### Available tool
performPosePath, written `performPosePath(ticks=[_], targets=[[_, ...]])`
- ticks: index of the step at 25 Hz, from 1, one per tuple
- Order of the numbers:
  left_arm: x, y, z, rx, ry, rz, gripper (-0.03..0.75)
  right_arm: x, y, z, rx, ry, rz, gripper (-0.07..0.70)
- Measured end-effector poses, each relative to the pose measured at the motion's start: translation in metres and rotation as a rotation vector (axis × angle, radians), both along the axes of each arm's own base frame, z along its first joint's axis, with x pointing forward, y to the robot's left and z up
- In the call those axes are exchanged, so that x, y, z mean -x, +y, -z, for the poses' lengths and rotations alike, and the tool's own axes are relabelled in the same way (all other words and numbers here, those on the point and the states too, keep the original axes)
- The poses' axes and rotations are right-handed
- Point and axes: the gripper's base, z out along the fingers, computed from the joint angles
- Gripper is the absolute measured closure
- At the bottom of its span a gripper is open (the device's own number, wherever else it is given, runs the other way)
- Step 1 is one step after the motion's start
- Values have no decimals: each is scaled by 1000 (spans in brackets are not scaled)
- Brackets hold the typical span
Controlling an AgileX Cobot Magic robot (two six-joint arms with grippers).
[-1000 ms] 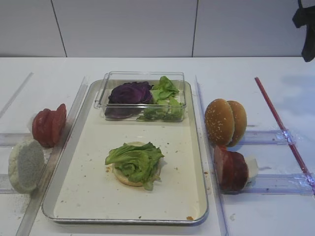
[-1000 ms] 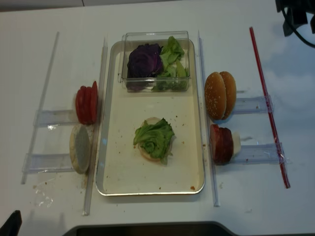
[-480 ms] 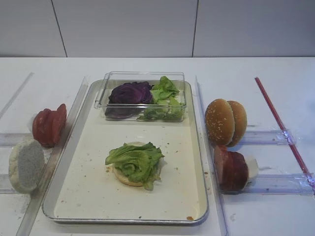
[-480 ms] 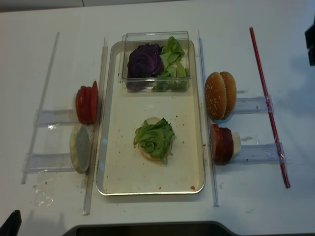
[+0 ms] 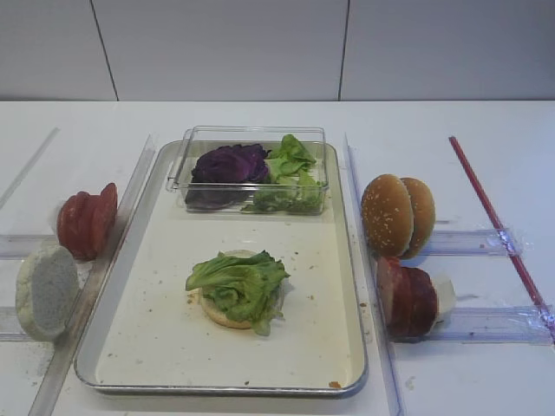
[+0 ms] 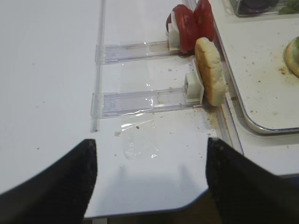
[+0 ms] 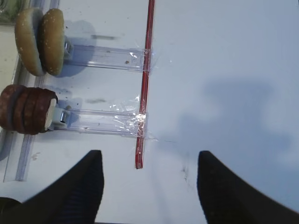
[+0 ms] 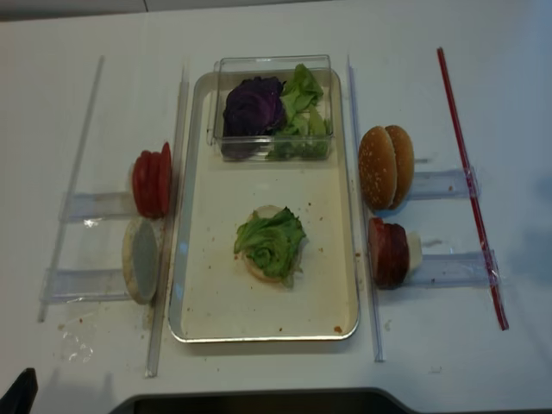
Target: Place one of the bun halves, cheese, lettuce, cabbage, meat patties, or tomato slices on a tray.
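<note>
A white table (image 5: 217, 121) carries everything. The silver tray (image 5: 347, 260) lies at its middle, long side running near to far. On the left, 2 clear plastic holders (image 8: 95, 205) lie on the tabletop: the far one props the tomato slices (image 8: 153, 183) on edge, the near one a speckled grey-white disc (image 8: 141, 259). On the right, 2 more holders keep 2 sesame bun halves (image 5: 397, 215) upright, and nearer, the meat patties (image 5: 406, 297). Long clear strips (image 8: 166, 224) flank the tray on both sides. A red strip (image 5: 494, 221) lies at the far right. Crumbs (image 8: 73, 323) dot the near left.
</note>
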Motion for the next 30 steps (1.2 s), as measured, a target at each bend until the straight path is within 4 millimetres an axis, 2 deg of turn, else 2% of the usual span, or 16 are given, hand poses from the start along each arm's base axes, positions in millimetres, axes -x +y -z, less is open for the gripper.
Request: performPosePath(ticks=[5,6,12,20,30], targets=[[0,0,0,0,0,0,263,36,1,14,9,-48,0,174],[0,0,0,0,0,0,263,45,1,24,9,-44,0,174],[0,0,0,0,0,0,263,72,2,51,10,-60,0,174],[0,0,0,0,0,0,263,93,3,72,11,-99,0,174],[0,0,0,0,0,0,263,104,3,92,12,-129,1,176]])
